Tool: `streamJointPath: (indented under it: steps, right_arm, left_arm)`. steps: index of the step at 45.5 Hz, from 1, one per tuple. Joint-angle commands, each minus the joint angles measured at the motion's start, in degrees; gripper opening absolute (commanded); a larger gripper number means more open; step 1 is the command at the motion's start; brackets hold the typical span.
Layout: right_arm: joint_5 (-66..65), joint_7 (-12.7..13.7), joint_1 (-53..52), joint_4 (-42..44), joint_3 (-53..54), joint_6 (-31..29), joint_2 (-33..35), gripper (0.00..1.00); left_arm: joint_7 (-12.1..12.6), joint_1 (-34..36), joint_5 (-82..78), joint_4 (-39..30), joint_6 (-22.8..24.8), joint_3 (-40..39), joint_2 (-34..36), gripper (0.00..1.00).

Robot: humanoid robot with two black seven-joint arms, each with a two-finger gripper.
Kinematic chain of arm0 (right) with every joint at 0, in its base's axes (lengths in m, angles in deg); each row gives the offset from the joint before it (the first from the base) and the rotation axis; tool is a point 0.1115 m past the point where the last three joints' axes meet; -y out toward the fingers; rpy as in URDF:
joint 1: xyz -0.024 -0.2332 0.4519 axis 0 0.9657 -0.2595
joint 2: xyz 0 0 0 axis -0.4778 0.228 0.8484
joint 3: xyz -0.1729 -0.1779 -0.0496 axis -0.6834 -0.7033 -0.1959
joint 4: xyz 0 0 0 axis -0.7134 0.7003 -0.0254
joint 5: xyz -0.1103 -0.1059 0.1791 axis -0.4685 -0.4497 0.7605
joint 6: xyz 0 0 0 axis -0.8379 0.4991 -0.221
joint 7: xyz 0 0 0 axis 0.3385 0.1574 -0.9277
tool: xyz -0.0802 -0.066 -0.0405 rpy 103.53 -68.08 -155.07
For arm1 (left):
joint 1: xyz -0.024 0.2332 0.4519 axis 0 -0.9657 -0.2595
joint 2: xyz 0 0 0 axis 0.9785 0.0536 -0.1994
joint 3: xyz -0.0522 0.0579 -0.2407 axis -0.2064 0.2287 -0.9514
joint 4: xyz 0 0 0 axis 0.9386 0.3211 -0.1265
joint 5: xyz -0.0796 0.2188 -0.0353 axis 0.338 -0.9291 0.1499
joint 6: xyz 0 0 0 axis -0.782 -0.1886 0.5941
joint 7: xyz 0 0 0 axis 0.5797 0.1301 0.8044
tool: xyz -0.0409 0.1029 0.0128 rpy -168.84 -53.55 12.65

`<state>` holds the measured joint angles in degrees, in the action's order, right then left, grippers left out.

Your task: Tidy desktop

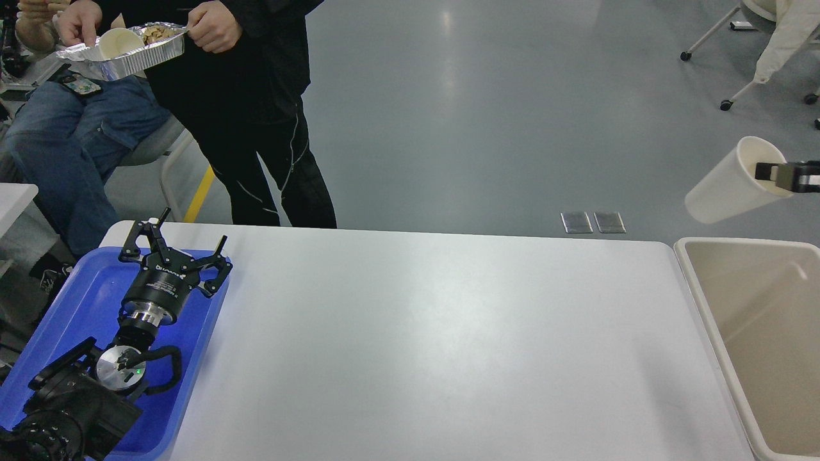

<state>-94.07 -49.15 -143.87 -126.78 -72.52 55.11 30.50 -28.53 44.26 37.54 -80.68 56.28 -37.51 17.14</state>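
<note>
The white-grey desktop (435, 346) fills the middle of the head view. My right gripper (778, 174) enters at the right edge and is shut on the rim of a white paper cup (727, 186), tilted and held in the air above the far end of the beige bin (698, 301). My left gripper (176, 246) is open and empty over the blue tray (86, 301) at the left.
A person in black (256, 96) stands behind the table's far left corner, holding a foil tray (122, 48) with a cup and food. A seated person (64, 128) is at the far left. Wheeled chairs (756, 57) stand at the far right.
</note>
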Motion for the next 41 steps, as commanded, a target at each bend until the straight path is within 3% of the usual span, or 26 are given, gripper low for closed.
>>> streamJointPath:
  steps: [1, 18, 41]
  right_arm:
    - [10.1, 0.0, 3.4, 6.5, 0.1, 2.1, 0.3, 0.0]
    - [29.1, 0.0, 13.4, 15.1, 0.0, 6.2, -0.4, 0.0]
    - [55.6, -0.7, 28.1, 32.8, 0.2, 8.6, -10.1, 0.0]
  left_arm:
    - [0.0, 0.0, 0.0, 0.0, 0.0, 0.0, 0.0, 1.0]
    - [0.0, 0.0, 0.0, 0.0, 0.0, 0.0, 0.0, 1.0]
    - [0.0, 0.0, 0.0, 0.0, 0.0, 0.0, 0.0, 1.0]
